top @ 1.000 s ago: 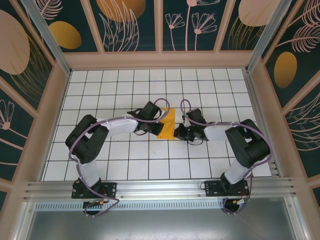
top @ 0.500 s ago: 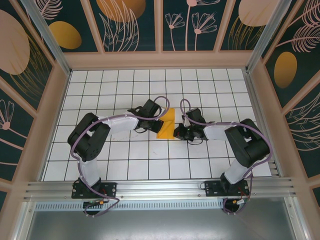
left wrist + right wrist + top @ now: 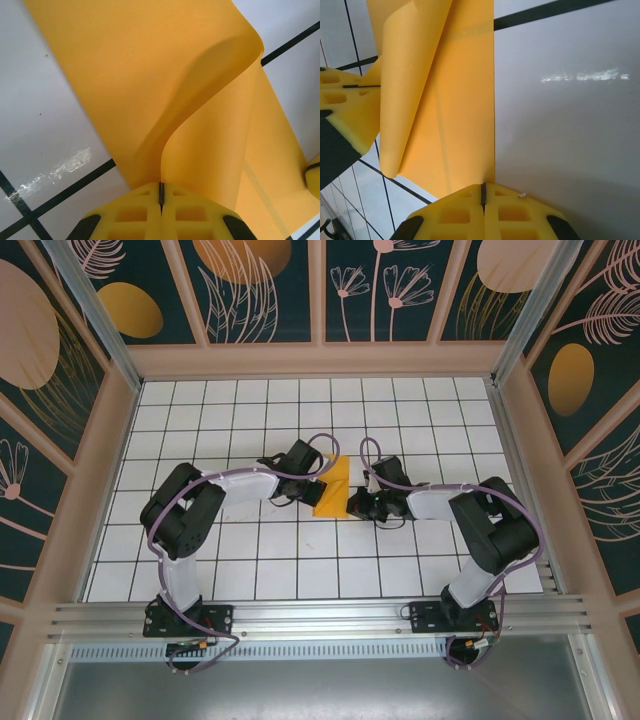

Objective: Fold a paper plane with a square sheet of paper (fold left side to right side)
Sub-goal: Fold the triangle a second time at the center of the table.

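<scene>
From above, the paper (image 3: 333, 490) lies on the counter (image 3: 250, 410). Left wrist: my left end effector (image 3: 161, 192) pinches its curled flap (a hard tug tears it). Right wrist: my right end effector (image 3: 483, 192), clenched, pins the edge; a slip would skew the crease.

White surface (image 3: 200, 410) with black grid lines spreads under and all round the left end effector (image 3: 316, 494) and right end effector (image 3: 352, 506). Beyond them, dark wall panels (image 3: 265, 290) carry orange ovals and pale plant outlines. By the arms' bases runs a metal rail (image 3: 320, 618).
</scene>
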Controlling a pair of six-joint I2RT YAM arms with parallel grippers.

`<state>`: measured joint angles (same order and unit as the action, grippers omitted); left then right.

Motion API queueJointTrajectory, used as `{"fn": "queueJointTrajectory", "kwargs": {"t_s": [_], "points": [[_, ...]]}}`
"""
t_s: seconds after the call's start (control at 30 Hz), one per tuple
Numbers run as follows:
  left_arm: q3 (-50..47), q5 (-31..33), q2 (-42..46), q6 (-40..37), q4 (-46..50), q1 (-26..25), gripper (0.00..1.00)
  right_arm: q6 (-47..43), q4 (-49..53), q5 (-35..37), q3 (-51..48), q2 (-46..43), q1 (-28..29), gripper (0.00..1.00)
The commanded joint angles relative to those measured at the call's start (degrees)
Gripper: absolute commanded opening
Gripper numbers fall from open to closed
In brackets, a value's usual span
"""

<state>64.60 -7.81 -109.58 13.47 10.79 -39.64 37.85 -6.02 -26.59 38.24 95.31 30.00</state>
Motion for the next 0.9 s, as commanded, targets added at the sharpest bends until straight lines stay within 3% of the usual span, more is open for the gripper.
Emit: {"fn": "queueJointTrajectory", "kwargs": {"t_s": [0.0, 0.87], "points": [[1.50, 1.44, -0.66, -1.17, 1.26, 0.48, 0.00, -1.19, 4.72, 3.20, -0.97, 3.44, 1.02, 0.01], [1.41, 2.01, -1.42, -0.58, 0.74, 0.57, 0.00, -1.02, 4.03, 2.70, -1.33, 3.86, 1.03, 0.02]]}}
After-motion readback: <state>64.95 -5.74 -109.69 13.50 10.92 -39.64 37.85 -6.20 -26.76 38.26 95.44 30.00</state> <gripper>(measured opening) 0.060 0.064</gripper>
